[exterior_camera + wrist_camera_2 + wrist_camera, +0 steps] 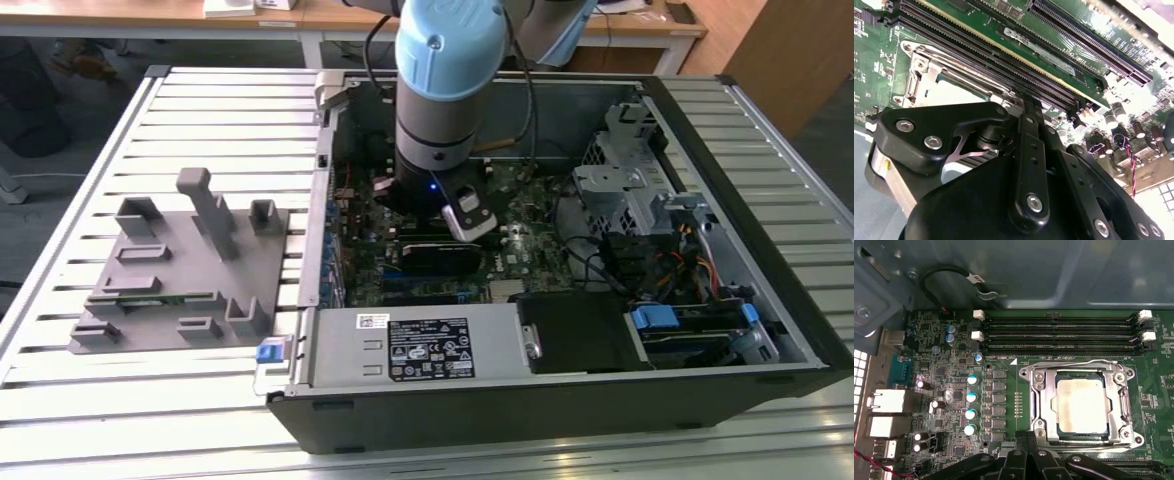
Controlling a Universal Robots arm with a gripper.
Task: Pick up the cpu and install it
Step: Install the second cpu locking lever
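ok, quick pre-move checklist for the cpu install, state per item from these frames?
1. cpu sitting in the socket: ok, the first wrist view shows its silvery top inside the metal frame.
2. cpu flat and square to the frame: looks ok, edges run parallel to it; full seating cannot tell.
3. gripper over the motherboard inside the case: ok, in the exterior view.
4. Gripper free of the cpu: ok, the fingertips are shut on nothing and clear of it.
5. Memory slots beside the socket: ok, nothing lying across them.
6. Grey holder on the table: ok, standing apart from the case.
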